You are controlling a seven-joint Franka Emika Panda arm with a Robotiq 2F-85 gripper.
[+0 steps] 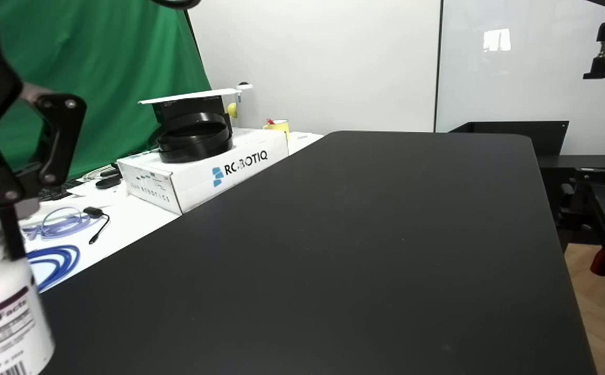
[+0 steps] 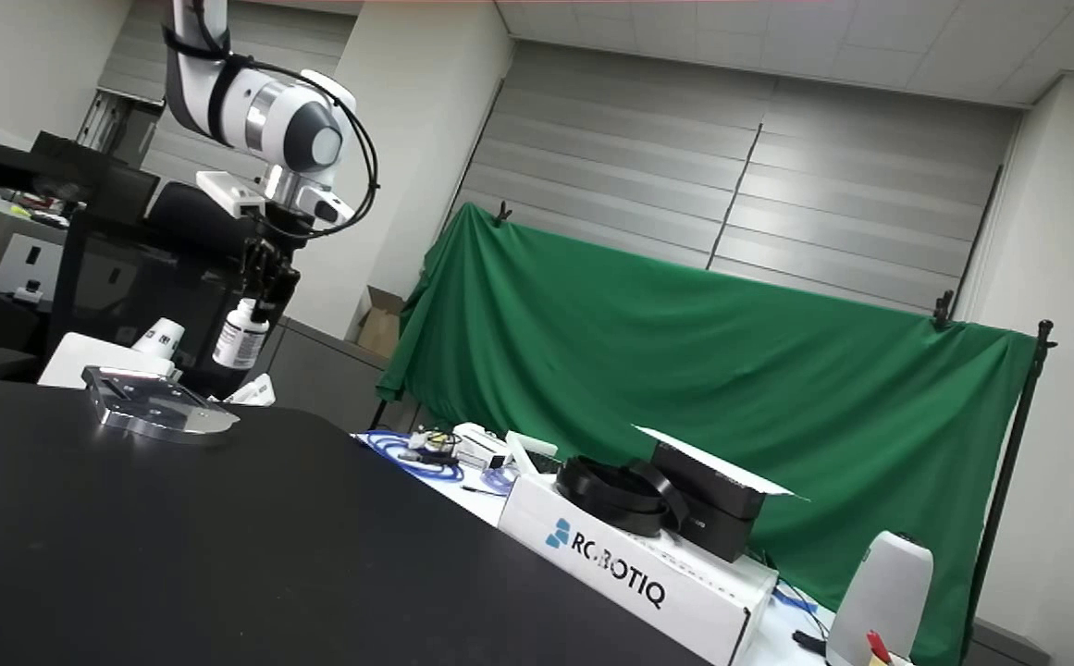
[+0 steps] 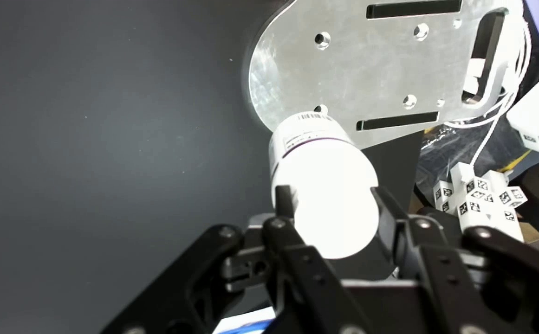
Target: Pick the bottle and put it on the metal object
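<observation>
Small white plastic pill bottle [image 3: 318, 157] aloft, not yet set down

The black two-fingered gripper [image 3: 333, 199] pinches it by the cap end, a finger on either side, base downward. In an exterior view the bottle [image 2: 239, 340] hangs in the air, long axis close to upright. The flat, slotted silver metal plate [image 3: 376, 65] lies up and to the right of the fingers [image 3: 284, 200] in the wrist view, where the bottle's base overlaps its rim. My guess: the move wants a shift that way, then lowering.

Bright glare on the white panel [image 1: 516, 73], overexposed bottle cap [image 3: 336, 222], blurry hand [image 3: 332, 198]
</observation>
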